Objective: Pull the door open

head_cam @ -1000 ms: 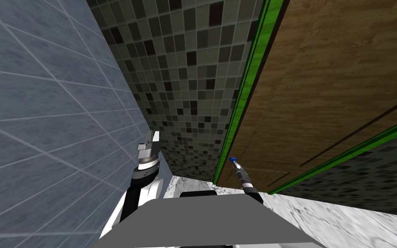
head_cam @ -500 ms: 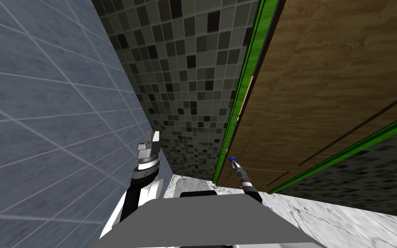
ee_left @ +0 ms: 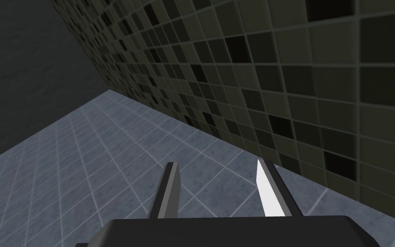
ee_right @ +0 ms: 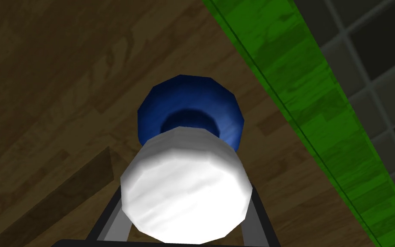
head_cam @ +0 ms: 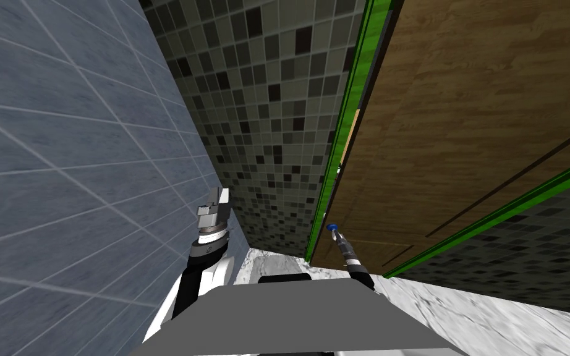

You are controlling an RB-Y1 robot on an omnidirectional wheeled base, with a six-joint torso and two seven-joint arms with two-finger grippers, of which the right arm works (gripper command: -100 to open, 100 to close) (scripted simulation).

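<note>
Right wrist view: my right gripper (ee_right: 186,206) pinches the round white knob (ee_right: 186,188) on the brown wooden door (ee_right: 55,85). A skewed pull could slip it free; left gripper (ee_left: 216,165) is spread.

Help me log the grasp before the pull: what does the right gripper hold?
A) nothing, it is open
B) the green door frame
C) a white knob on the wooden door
C: in the right wrist view, the two fingers of the right gripper press the sides of the white knob, which stands on a blue base on the brown door.
</note>
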